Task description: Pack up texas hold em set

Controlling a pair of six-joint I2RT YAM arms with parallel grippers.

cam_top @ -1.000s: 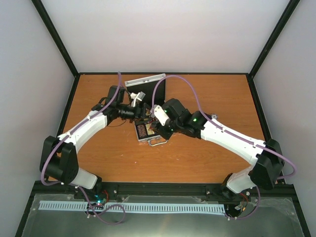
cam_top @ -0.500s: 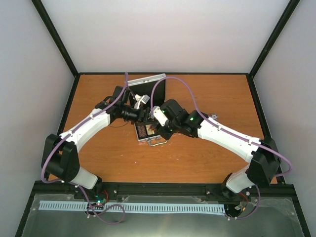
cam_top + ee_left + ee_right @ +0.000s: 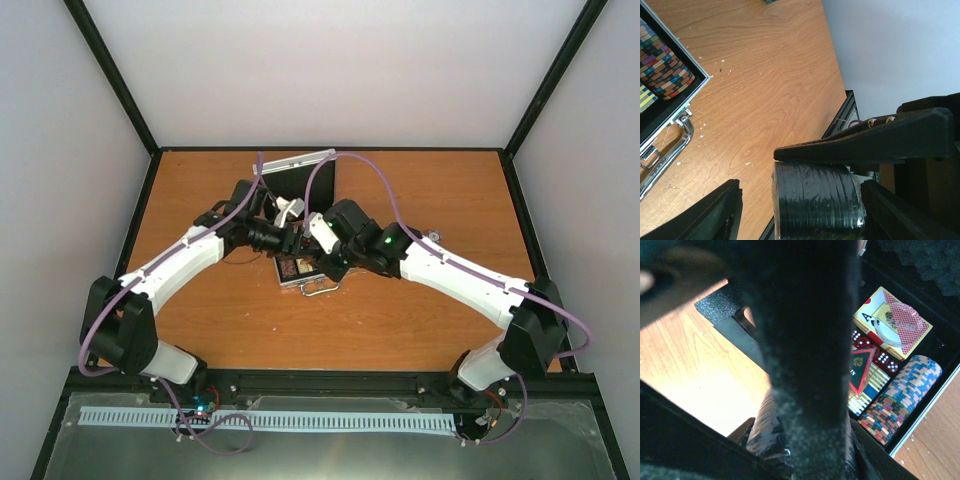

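The silver case (image 3: 302,272) lies open in the middle of the table, its lid (image 3: 298,172) upright behind. Both grippers meet just above it. My right gripper (image 3: 797,440) is shut on a dark wrapped chip stack (image 3: 762,432), held in the air. My left gripper (image 3: 799,185) is open around the same stack (image 3: 815,202): one finger (image 3: 710,215) stands apart from its end, the other is close against it. The case holds a card deck (image 3: 892,322), red dice (image 3: 875,354), the triangular button (image 3: 860,367) and a coloured chip stack (image 3: 902,395).
The case's metal handle (image 3: 667,150) points to the near side. Bare wooden table (image 3: 400,310) surrounds the case. Black frame rails (image 3: 330,150) and white walls bound the table. The left arm's finger blocks much of the right wrist view.
My left gripper has moved nearer, closing in on my right gripper above the case. The right arm has shifted slightly left.
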